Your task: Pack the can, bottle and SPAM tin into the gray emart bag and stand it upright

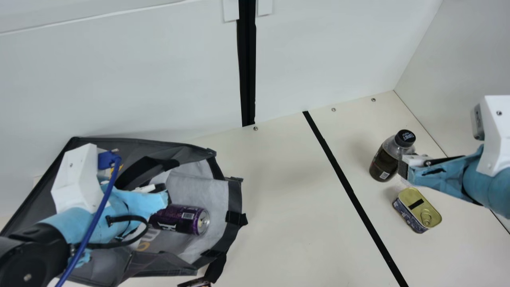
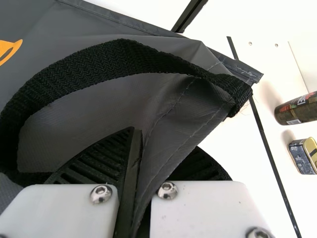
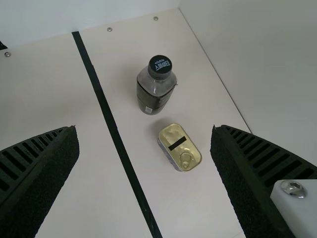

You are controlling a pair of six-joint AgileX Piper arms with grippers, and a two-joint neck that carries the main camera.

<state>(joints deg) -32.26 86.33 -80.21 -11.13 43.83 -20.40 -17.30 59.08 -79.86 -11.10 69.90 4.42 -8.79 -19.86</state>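
Left hand (image 1: 160,190) closed on a fold of the gray emart bag (image 1: 235,195); right hand (image 1: 405,166) wide open.
The bag lies on its side on the cream bench (image 1: 287,219), with the purple can (image 1: 179,219) lying inside near its mouth; past the black stripe (image 1: 346,187), the SPAM tin (image 1: 416,209) rests flat, pull-ring lid up, and just beyond it the black-capped bottle (image 1: 384,161) stands upright, both outside the bag, near the raised right hand.

Main view: L end effector (image 1: 160,199) + arm hiding parts of bag (image 1: 167,148) & can (image 1: 185,219) | R arm (image 1: 490,191) running off edge | btm-edge item (image 1: 199,284) being cropped, ID unclear | L wrist view: bottle (image 2: 297,110), tin (image 2: 299,157) being cropped
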